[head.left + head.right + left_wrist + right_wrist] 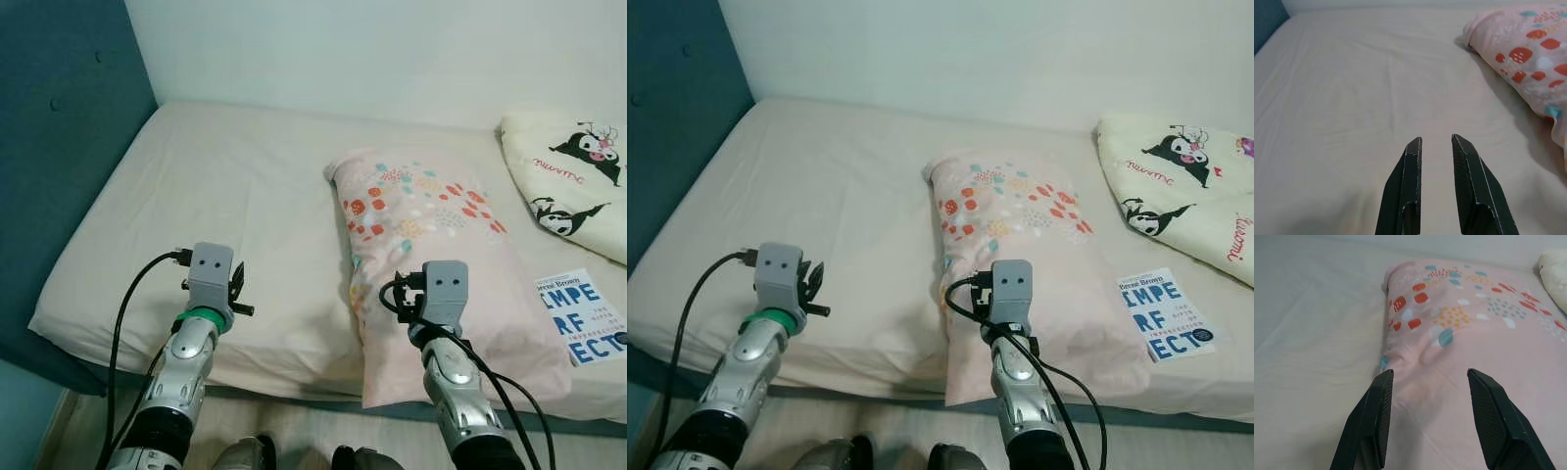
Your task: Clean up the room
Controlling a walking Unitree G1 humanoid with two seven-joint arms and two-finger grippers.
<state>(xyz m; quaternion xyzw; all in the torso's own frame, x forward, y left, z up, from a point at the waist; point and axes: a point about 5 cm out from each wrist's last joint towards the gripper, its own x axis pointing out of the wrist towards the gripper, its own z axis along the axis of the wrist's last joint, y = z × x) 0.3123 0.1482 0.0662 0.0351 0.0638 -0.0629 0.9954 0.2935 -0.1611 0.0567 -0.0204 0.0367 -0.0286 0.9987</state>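
We see a bed (196, 196) with a plain cream sheet, set in the corner by a white wall and a dark blue padded wall (59, 117). A pink pillow (431, 235) with red, orange and blue dots lies in the middle of the bed, and its near end reaches the front edge of the bed. To the right of the pillow, a book (580, 315) with big blue letters lies flat near the bed's front edge. Behind the book is a cream blanket (568, 176) with black and white cartoon pictures.

Our right gripper (1430, 382) is over the near end of the pillow. Its two black fingers (1374, 416) are spread wide apart and hold nothing. Our left gripper (1436, 142) is over the bare sheet to the left of the pillow. Its fingers (1408, 186) are only a little way apart, and nothing is between them.
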